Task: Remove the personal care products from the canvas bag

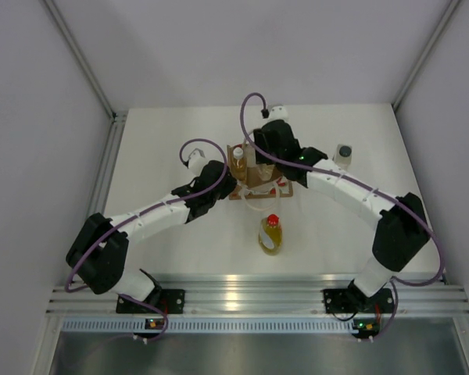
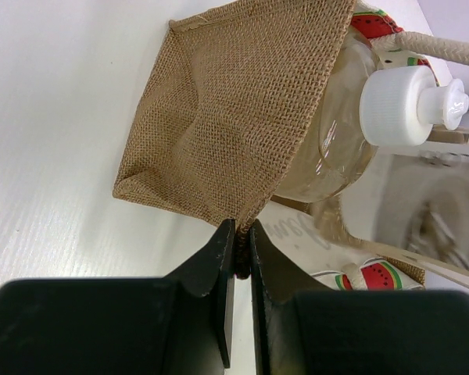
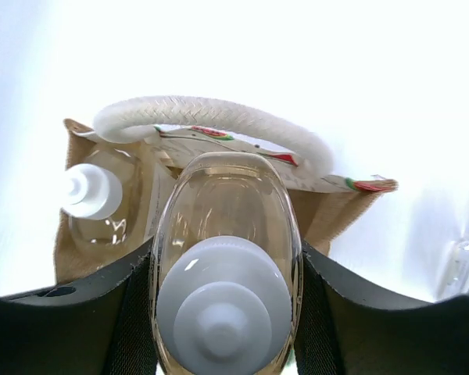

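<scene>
Right gripper [image 3: 227,312]: clamped on a clear amber oval bottle with white cap [image 3: 227,226].
Left gripper [image 2: 241,250]: pinched tight on a burlap edge of the small brown canvas bag [image 2: 227,117].
Second amber bottle [image 3: 102,211], white-capped: inside the bag, just beyond the left fingers.
Yellow bottle [image 1: 270,233], red cap: standing on the white table [image 1: 156,156], outside the bag, nearer than both finger pairs.
Pale bottle [image 1: 343,154], dark grey cap: upright, outside, right of the right fingers.
</scene>
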